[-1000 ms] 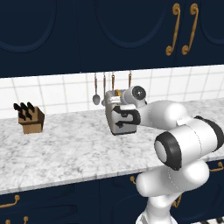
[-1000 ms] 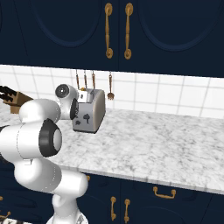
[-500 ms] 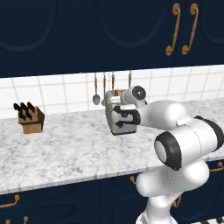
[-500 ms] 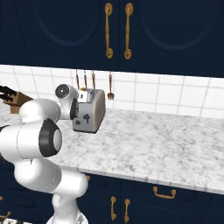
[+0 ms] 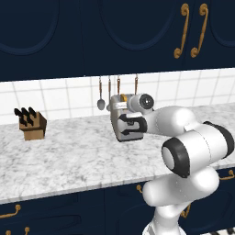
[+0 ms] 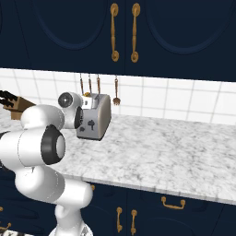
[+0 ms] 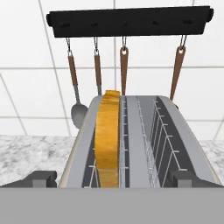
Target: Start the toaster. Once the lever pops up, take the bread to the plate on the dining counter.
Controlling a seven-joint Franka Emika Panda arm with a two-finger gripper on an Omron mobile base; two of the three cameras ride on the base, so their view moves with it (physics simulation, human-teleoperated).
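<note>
Hand view: pincer jaws spread wide apart, holding nothing, poised over the near end of the toaster. Bread stands upright in the slot just left of pincer centre, crust edge up; the slot to the right is bare wire. Utensil rail on the tiled wall beyond. Left base view: knife block well off to the left on the counter

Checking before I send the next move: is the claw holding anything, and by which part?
Nothing. The claw is open over the toaster; the bread sits untouched in its slot.
</note>
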